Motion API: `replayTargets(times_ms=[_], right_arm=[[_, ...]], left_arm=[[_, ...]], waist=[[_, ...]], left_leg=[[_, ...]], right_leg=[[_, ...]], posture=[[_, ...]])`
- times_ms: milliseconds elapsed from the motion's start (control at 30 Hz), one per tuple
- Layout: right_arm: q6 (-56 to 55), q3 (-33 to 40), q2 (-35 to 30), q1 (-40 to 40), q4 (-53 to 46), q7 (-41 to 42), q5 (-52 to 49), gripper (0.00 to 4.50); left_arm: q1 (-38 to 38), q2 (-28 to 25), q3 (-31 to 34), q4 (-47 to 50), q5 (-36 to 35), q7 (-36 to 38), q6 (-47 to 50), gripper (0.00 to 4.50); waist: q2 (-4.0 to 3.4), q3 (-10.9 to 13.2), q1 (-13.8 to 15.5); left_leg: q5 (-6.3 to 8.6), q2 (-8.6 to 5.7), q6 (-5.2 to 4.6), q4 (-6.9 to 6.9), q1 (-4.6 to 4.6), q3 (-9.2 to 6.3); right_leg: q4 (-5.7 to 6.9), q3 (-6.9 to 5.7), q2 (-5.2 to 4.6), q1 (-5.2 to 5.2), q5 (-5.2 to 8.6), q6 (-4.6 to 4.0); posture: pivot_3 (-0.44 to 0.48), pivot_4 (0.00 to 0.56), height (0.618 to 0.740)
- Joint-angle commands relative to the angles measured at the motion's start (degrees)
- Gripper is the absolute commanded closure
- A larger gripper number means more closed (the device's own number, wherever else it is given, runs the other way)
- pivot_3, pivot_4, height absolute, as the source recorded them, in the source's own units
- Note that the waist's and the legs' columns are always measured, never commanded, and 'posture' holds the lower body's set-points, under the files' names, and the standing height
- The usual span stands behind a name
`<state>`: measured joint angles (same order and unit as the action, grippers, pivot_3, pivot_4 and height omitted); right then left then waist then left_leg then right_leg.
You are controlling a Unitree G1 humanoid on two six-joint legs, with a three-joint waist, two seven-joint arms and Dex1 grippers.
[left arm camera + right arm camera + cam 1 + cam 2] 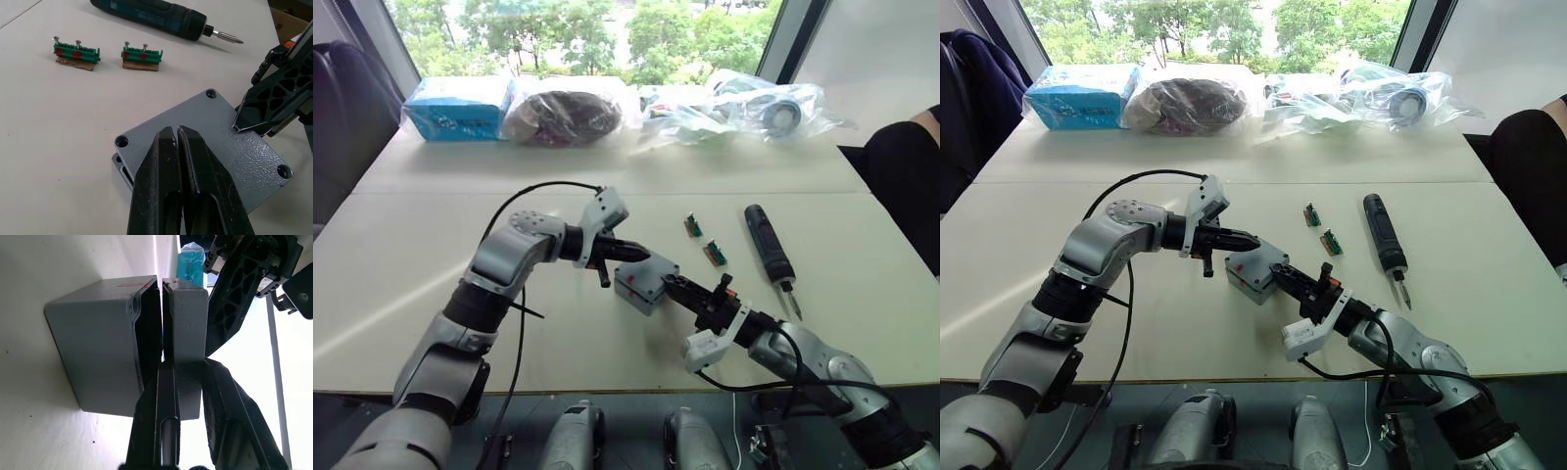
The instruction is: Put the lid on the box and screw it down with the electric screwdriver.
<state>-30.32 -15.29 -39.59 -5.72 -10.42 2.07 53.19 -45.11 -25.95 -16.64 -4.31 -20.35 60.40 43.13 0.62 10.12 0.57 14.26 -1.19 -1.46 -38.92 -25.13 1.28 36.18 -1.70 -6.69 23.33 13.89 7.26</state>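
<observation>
The grey box (634, 293) stands mid-table with the flat grey lid (652, 268) on top of it. In the right wrist view a narrow gap shows between the box (98, 347) and the lid (188, 318) on that side. My right gripper (670, 285) is shut on the lid's right edge. My left gripper (174, 131) is shut, empty, with its tips over the lid's top face (220, 142). The black electric screwdriver (770, 245) lies on the table to the right, apart from both grippers.
Two small green parts (693, 227) (714, 255) lie between the box and the screwdriver. A blue package (460, 108) and plastic bags (563, 115) (759, 108) line the table's far edge. A person's dark sleeve (906, 166) is at the right.
</observation>
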Motion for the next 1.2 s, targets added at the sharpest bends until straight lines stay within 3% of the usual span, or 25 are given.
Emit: replayTargets(times_ms=[33, 433, 500, 733, 867, 1200], right_arm=[[0.0, -0.7, 0.7, 0.2, -0.7, 0.4, 0.2, 4.39], [-0.3, -1.4, 0.6, 1.3, 0.2, 1.2, 0.4, 4.39], [0.0, -1.3, 0.8, 1.6, 0.2, 1.4, 0.1, 3.39], [1.3, -0.3, 0.9, 2.1, -0.6, 2.9, -1.5, 0.98], [2.3, 1.0, 0.7, 2.4, -2.1, 3.8, -2.9, 0.98], [2.3, 2.6, -0.1, 2.2, -3.4, 6.2, -6.4, 0.98]], left_arm=[[-0.4, -0.5, 0.6, 1.8, -0.2, 0.6, -0.5, 4.4], [1.7, -3.3, -5.9, 2.3, 5.6, 2.3, -3.3, 4.4], [2.0, -3.7, -7.3, 1.9, 7.1, 2.2, -3.4, 4.5], [2.2, -3.1, -11.8, -1.9, 12.7, -2.3, 0.9, 4.5], [2.7, -3.0, -12.2, -3.6, 14.2, -3.3, 0.7, 4.5], [3.5, -2.8, -11.9, -2.6, 14.1, -2.9, 1.5, 4.5]], waist=[[0.0, 0.0, 0.0], [-0.02, 0.0, 0.0], [-0.01, -0.1, 0.0], [0.22, -0.4, 0.0], [0.4, -1.0, 0.0], [0.27, -1.2, 0.0]], left_leg=[[0.0, 0.0, 0.0, 0.0, 0.0, 0.0], [0.01, 0.0, -0.01, 0.0, 0.15, 0.01], [0.01, 0.01, -0.02, 0.01, 0.25, 0.0], [0.07, 0.04, -0.05, 0.19, 1.31, -0.02], [0.07, 0.04, -0.03, 0.68, 1.87, 0.0], [0.07, 0.05, -0.03, 0.79, 1.88, 0.0]], right_leg=[[0.0, 0.0, 0.0, 0.0, 0.0, 0.0], [0.0, 0.0, 0.0, -0.17, 0.09, -0.16], [-0.01, 0.0, 0.0, -0.26, 0.1, -0.18], [-0.13, 0.0, -0.01, -1.08, 0.25, -0.39], [-0.34, 0.01, -0.09, -1.4, 0.36, -0.51], [-0.33, 0.01, -0.09, -1.35, 0.4, -0.59]], posture=[[0.0, 0.15, 0.74], [0.0, 0.15, 0.74], [0.0, 0.15, 0.74], [0.0, 0.15, 0.74], [0.0, 0.15, 0.74], [0.0, 0.15, 0.74]])
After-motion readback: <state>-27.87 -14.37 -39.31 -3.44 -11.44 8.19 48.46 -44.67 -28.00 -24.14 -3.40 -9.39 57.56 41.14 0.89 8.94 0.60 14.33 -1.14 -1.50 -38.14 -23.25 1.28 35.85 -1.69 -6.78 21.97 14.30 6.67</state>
